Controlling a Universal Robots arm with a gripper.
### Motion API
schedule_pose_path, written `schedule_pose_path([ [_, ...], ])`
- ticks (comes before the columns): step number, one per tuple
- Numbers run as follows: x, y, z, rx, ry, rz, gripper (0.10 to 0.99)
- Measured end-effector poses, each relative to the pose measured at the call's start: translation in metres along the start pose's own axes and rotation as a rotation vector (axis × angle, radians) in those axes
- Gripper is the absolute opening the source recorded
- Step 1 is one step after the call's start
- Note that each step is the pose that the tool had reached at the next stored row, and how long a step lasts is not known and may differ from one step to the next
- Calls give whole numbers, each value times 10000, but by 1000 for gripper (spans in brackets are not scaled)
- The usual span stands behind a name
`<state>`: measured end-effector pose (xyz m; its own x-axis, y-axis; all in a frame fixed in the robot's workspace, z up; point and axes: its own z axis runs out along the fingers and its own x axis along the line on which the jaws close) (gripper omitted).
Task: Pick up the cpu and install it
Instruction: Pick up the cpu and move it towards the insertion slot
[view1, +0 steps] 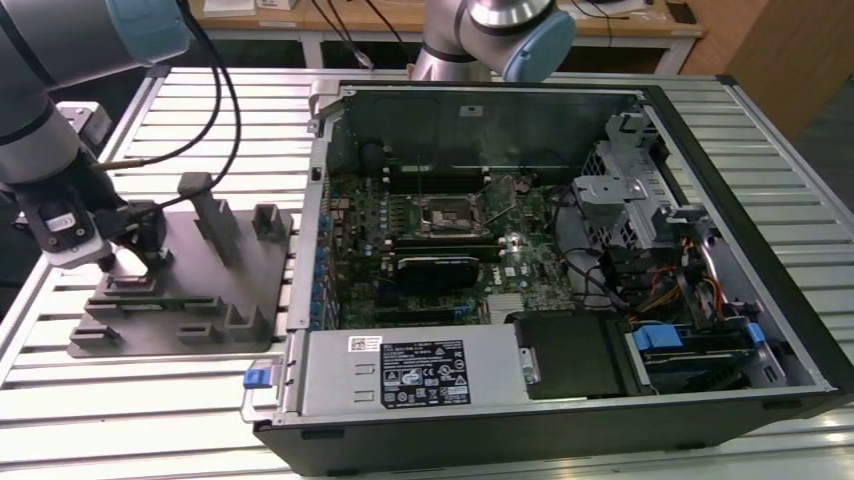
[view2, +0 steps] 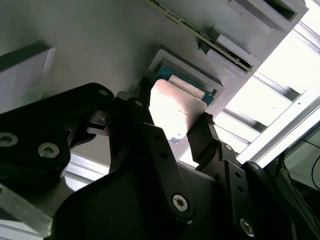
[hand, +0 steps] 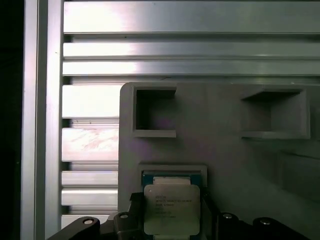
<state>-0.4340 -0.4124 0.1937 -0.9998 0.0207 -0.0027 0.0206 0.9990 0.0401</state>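
The cpu (view2: 176, 106), a small square chip with a shiny metal top, sits between my gripper's (view2: 174, 114) two black fingers, which are shut on its opposite edges. In the first wrist view the cpu (hand: 171, 209) is just over a shallow square pocket (hand: 172, 172) of the grey plastic tray (hand: 215, 150), with a blue-green rim showing behind it. In the exterior view my gripper (view1: 134, 256) is low over the tray (view1: 174, 330) at the exterior view's left. The motherboard's black cpu socket (view1: 447, 213) lies inside the open computer case (view1: 561, 250), well off to the exterior view's right.
Upright grey blocks (view1: 214, 215) stand on the tray close beside my gripper. The tray and the case rest on a slatted aluminium table (view1: 120, 420). Cables (view1: 220, 110) hang from my arm. A second robot arm (view1: 501, 35) stands behind the case.
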Motion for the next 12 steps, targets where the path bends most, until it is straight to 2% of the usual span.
schedule_pose_path([
  [12, 1, 7, -173, -2, -66, -2, 541],
])
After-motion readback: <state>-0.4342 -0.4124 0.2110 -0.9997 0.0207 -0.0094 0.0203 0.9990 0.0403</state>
